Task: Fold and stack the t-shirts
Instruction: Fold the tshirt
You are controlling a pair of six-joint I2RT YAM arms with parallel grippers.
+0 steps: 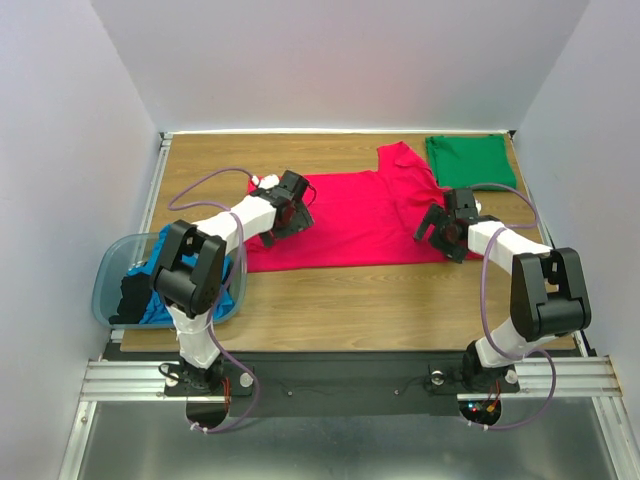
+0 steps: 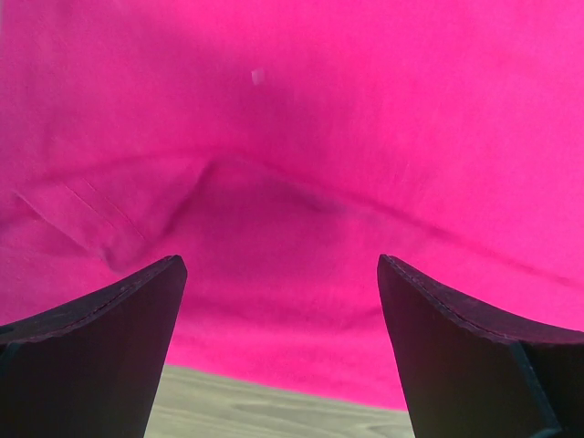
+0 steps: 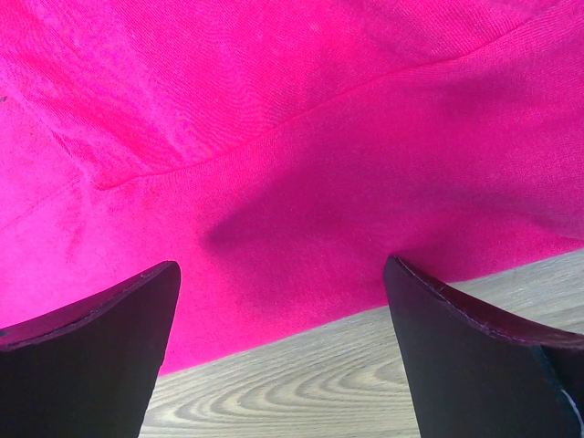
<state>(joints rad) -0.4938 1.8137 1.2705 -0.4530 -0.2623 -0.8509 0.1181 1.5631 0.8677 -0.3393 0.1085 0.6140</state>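
Note:
The crimson-pink t-shirt (image 1: pixel 350 215) lies spread flat in the middle of the table. It fills the left wrist view (image 2: pixel 301 137) and the right wrist view (image 3: pixel 301 119). My left gripper (image 1: pixel 290 222) is open just above the shirt's left edge. My right gripper (image 1: pixel 437 228) is open just above its right edge. Both hold nothing. A folded emerald green t-shirt (image 1: pixel 470 160) lies at the back right. A bright blue t-shirt (image 1: pixel 170 265) sits crumpled in the tub.
A translucent grey-blue tub (image 1: pixel 112 275) stands at the left front, with dark cloth (image 1: pixel 130 295) in it beside the blue shirt. White walls close in the table on three sides. Bare wood (image 1: pixel 380 300) shows in front of the pink shirt.

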